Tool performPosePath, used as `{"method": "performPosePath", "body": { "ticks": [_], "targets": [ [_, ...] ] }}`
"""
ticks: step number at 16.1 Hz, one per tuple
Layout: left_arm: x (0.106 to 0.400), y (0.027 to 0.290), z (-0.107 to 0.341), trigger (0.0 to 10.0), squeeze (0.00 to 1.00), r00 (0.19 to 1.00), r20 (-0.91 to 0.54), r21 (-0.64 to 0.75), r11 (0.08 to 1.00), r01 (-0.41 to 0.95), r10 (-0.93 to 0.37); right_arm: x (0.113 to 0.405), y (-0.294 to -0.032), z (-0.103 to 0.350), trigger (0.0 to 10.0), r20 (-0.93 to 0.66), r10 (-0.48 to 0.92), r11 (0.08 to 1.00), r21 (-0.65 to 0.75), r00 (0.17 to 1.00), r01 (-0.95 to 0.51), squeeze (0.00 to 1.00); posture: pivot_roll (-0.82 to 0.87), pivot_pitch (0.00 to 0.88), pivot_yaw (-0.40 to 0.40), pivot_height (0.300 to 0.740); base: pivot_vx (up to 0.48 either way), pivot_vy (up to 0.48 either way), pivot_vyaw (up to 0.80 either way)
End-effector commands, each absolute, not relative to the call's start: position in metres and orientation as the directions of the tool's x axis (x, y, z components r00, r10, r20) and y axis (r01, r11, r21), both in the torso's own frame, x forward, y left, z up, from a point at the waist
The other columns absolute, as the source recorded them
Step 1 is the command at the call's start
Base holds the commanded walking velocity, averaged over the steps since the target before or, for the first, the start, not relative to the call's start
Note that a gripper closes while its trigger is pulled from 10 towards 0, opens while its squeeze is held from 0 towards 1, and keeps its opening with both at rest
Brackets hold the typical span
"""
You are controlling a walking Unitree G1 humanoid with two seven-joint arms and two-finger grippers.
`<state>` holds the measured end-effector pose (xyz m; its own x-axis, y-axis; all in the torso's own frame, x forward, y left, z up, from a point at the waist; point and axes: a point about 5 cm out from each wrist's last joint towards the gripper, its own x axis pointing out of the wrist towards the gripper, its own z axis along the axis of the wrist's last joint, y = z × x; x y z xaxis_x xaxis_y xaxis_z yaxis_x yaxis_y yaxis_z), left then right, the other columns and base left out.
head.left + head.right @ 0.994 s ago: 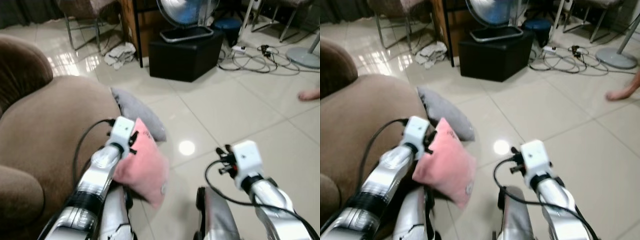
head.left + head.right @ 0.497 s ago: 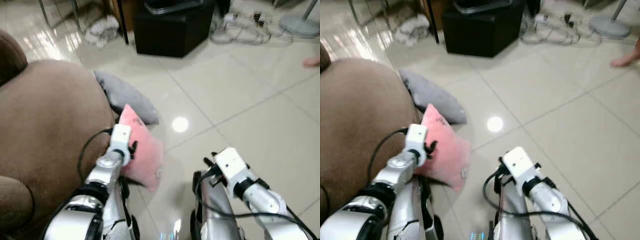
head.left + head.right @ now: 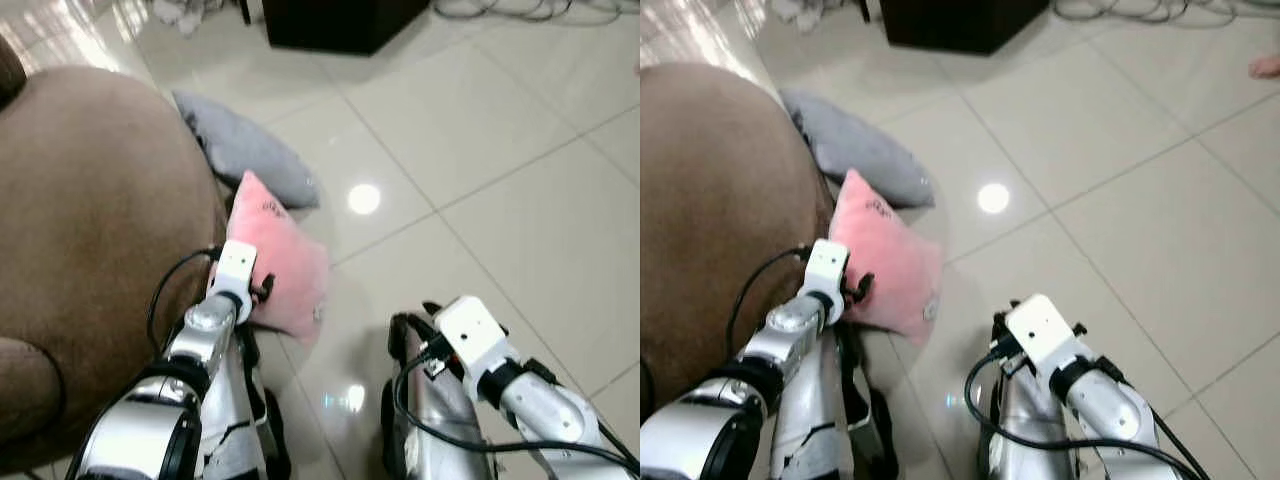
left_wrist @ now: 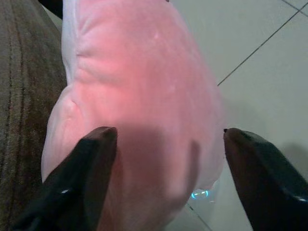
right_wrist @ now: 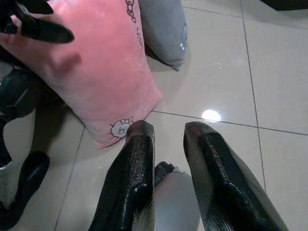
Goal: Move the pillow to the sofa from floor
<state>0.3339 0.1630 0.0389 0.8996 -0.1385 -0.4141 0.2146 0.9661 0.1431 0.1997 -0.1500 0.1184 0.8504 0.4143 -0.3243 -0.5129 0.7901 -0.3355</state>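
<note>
A pink pillow (image 3: 283,262) stands on the tiled floor, leaning against the front of the brown sofa (image 3: 90,210). My left gripper (image 4: 166,139) is open and right up against it. One finger (image 4: 94,159) is on each side of the pillow's pink face (image 4: 139,82), which sits between them. My right gripper (image 5: 168,131) hangs low over the floor near the pillow's bottom corner (image 5: 115,130), its fingers close together with nothing between them.
A grey pillow (image 3: 245,150) lies on the floor just beyond the pink one, also against the sofa. A black box (image 3: 335,22) stands further back, and a person's foot (image 3: 1265,66) shows at the far right. My own legs (image 3: 430,420) are below.
The view has tilted down and drawn closer to the floor. My left gripper has come lower, against the pink pillow. The right arm has dropped lower too.
</note>
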Motion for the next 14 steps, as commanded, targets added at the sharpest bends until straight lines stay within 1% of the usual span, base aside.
{"method": "performPosePath", "body": {
  "ticks": [1, 5, 6, 7, 8, 11, 12, 13, 14],
  "targets": [
    [0.330, 0.170, 0.034, 10.0, 1.00, 0.895, -0.431, 0.180, 0.961, 0.209, -0.114, 0.195, -0.150, 0.120, 10.0, -0.327, 0.418, 0.799, -0.312, 0.848, -0.514, 0.00, -0.14, 0.371, 0.067, 0.538, 0.000, 0.000, 0.00],
    [0.333, 0.171, 0.040, 10.0, 1.00, 0.926, -0.370, 0.305, 0.931, 0.201, -0.079, 0.188, -0.143, 0.123, 10.0, -0.322, 0.435, 0.799, -0.292, 0.841, -0.526, 0.00, -0.15, 0.367, 0.068, 0.538, 0.000, 0.000, 0.00],
    [0.332, 0.171, 0.038, 10.0, 1.00, 0.922, -0.383, 0.357, 0.911, 0.205, -0.058, 0.184, -0.141, 0.120, 10.0, -0.342, 0.455, 0.786, -0.280, 0.823, -0.551, 0.00, -0.15, 0.367, 0.069, 0.538, 0.000, 0.000, 0.00],
    [0.331, 0.171, 0.036, 10.0, 0.94, 0.916, -0.398, 0.371, 0.903, 0.216, -0.056, 0.183, -0.140, 0.119, 10.0, -0.351, 0.468, 0.778, -0.272, 0.811, -0.566, 0.00, -0.15, 0.368, 0.070, 0.538, 0.000, 0.000, 0.00],
    [0.329, 0.171, 0.033, 10.0, 0.00, 0.907, -0.418, 0.375, 0.900, 0.224, -0.052, 0.182, -0.139, 0.120, 10.0, -0.350, 0.476, 0.773, -0.271, 0.807, -0.574, 0.00, -0.16, 0.368, 0.070, 0.538, 0.000, 0.000, 0.00],
    [0.325, 0.170, 0.026, 10.0, 0.00, 0.893, -0.449, 0.375, 0.899, 0.226, -0.037, 0.180, -0.141, 0.122, 10.0, -0.344, 0.472, 0.776, -0.274, 0.812, -0.568, 0.00, -0.17, 0.355, 0.073, 0.538, 0.000, 0.000, 0.00],
    [0.325, 0.168, 0.025, 9.8, 0.00, 0.890, -0.454, 0.368, 0.900, 0.232, -0.044, 0.179, -0.141, 0.122, 10.0, -0.344, 0.472, 0.777, -0.273, 0.812, -0.567, 0.00, -0.17, 0.353, 0.073, 0.538, 0.000, 0.000, 0.00],
    [0.325, 0.167, 0.025, 6.3, 0.00, 0.889, -0.455, 0.371, 0.898, 0.237, -0.047, 0.178, -0.141, 0.123, 10.0, -0.344, 0.471, 0.777, -0.275, 0.812, -0.567, 0.00, -0.18, 0.352, 0.073, 0.538, 0.000, 0.000, 0.00],
    [0.325, 0.167, 0.025, 1.5, 0.00, 0.890, -0.453, 0.382, 0.894, 0.234, -0.039, 0.177, -0.141, 0.123, 10.0, -0.344, 0.470, 0.777, -0.275, 0.813, -0.565, 0.00, -0.18, 0.355, 0.075, 0.538, 0.000, 0.000, 0.00]
  ]
}}
